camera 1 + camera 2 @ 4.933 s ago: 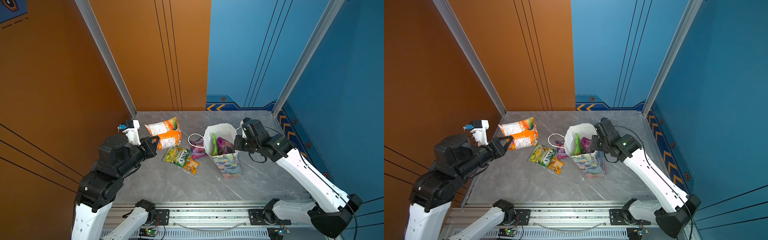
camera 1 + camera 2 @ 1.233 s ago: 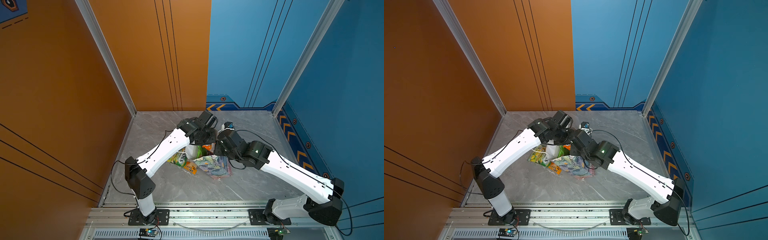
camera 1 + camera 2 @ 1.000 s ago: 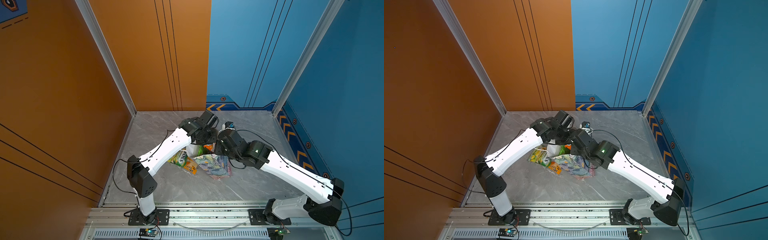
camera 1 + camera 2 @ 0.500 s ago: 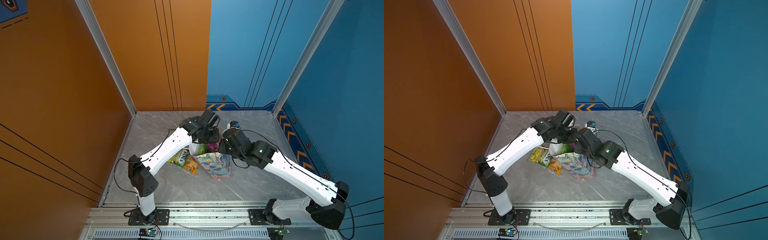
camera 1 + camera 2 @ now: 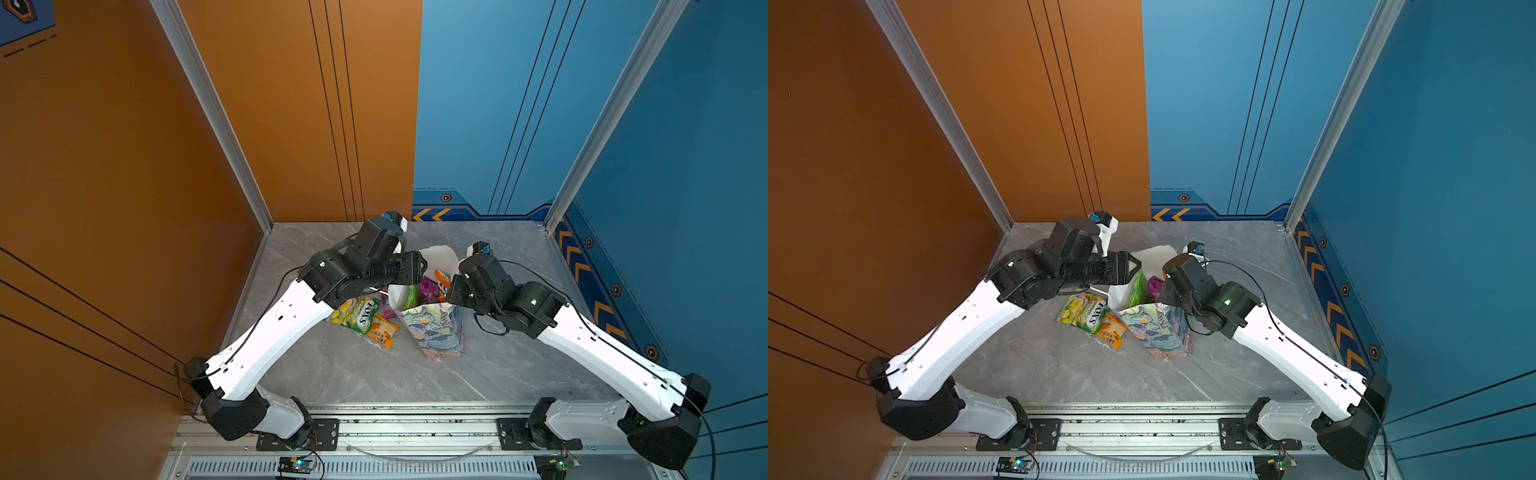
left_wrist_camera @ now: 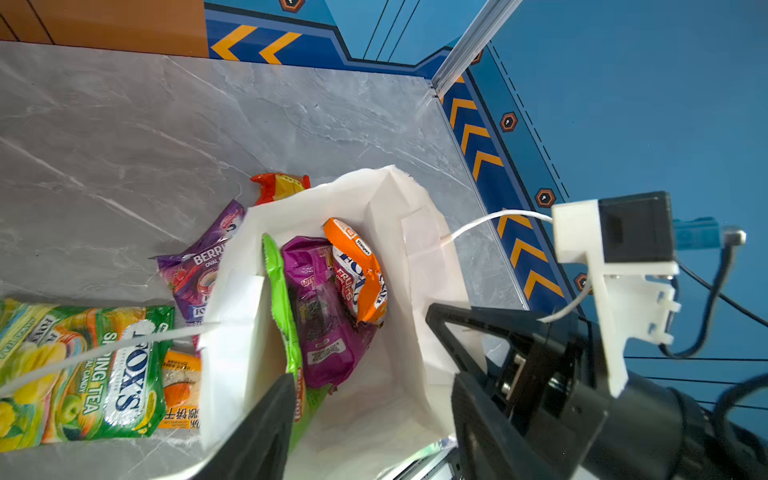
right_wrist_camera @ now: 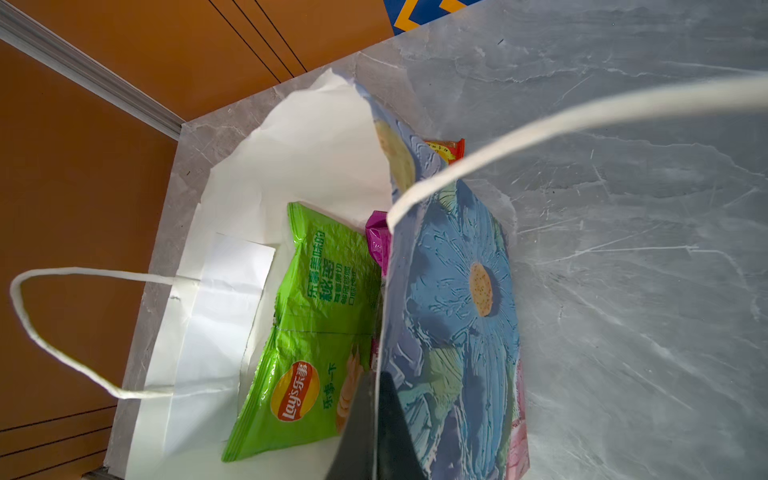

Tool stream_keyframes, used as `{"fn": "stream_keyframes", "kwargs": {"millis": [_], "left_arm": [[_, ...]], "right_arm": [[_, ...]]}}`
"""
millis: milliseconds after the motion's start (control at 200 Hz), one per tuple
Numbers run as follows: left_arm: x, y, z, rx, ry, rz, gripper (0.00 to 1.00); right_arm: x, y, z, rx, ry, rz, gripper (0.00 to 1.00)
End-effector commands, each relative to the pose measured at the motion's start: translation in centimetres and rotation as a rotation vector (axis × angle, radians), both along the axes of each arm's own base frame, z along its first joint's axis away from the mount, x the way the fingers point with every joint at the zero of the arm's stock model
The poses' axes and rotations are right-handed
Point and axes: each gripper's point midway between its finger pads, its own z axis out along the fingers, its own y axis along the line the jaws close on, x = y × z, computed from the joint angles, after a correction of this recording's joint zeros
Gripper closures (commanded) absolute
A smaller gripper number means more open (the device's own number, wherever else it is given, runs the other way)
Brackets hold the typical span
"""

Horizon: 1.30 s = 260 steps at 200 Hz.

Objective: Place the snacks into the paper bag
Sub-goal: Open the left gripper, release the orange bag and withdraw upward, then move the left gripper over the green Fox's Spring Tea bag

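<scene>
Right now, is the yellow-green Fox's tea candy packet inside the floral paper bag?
No, the yellow-green Fox's tea candy packet lies on the grey marble table beside the floral paper bag, outside it.

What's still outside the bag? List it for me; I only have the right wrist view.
Observer: Three packets that your view misses lie beside the paper bag: the yellow-green tea packet, the small orange sachet and the purple berries packet.
Operator: Report the left gripper.
Observer: The left gripper hangs open and empty over the bag's mouth.
Operator: Name what lies in there next to the green crisps bag.
Observer: An orange packet, hidden from you, rests on top of the magenta packet.
</scene>
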Motion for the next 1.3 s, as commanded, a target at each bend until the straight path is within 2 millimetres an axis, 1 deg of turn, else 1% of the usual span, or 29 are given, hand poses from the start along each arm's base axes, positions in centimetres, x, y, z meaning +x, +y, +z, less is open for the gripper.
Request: {"fn": "stream_keyframes", "kwargs": {"millis": [0, 95, 235, 385, 506, 521, 711, 896, 1026, 1297], "left_arm": [[0.0, 3.4, 0.3, 0.042, -0.06, 0.063, 0.35], [-0.4, 6.3, -0.1, 0.051, -0.072, 0.119, 0.33], [-0.7, 10.2, -1.9, 0.053, -0.043, 0.196, 0.31], [-1.1, 13.8, -5.0, 0.097, 0.027, 0.279, 0.26], [-1.4, 15.8, -7.6, 0.152, 0.096, 0.323, 0.23], [-1.4, 16.0, -8.0, 0.159, 0.107, 0.328, 0.23], [-1.3, 17.1, -11.7, 0.206, 0.203, 0.354, 0.2], [-0.8, 16.9, -14.9, 0.273, 0.285, 0.338, 0.17], [-0.5, 16.9, -16.5, 0.315, 0.326, 0.324, 0.15], [-0.1, 16.6, -19.0, 0.398, 0.381, 0.299, 0.15]], "right_arm": [[0.4, -1.0, 2.2, 0.041, -0.067, -0.02, 1.0], [0.4, -1.4, 2.1, 0.043, -0.059, -0.02, 1.0], [0.5, -2.5, 1.9, 0.04, -0.055, -0.041, 1.0], [0.4, -3.3, 1.8, 0.035, -0.052, -0.056, 1.0], [0.1, -3.6, 1.7, 0.027, -0.048, -0.053, 1.0], [0.5, -4.5, 1.7, 0.027, -0.049, -0.08, 1.0], [0.4, -5.7, 1.5, 0.026, -0.043, -0.104, 1.0], [0.2, -6.6, 1.4, 0.024, -0.042, -0.119, 1.0], [0.1, -7.1, 1.3, 0.024, -0.039, -0.129, 1.0], [0.0, -7.7, 1.1, 0.029, -0.037, -0.139, 1.0]]}}
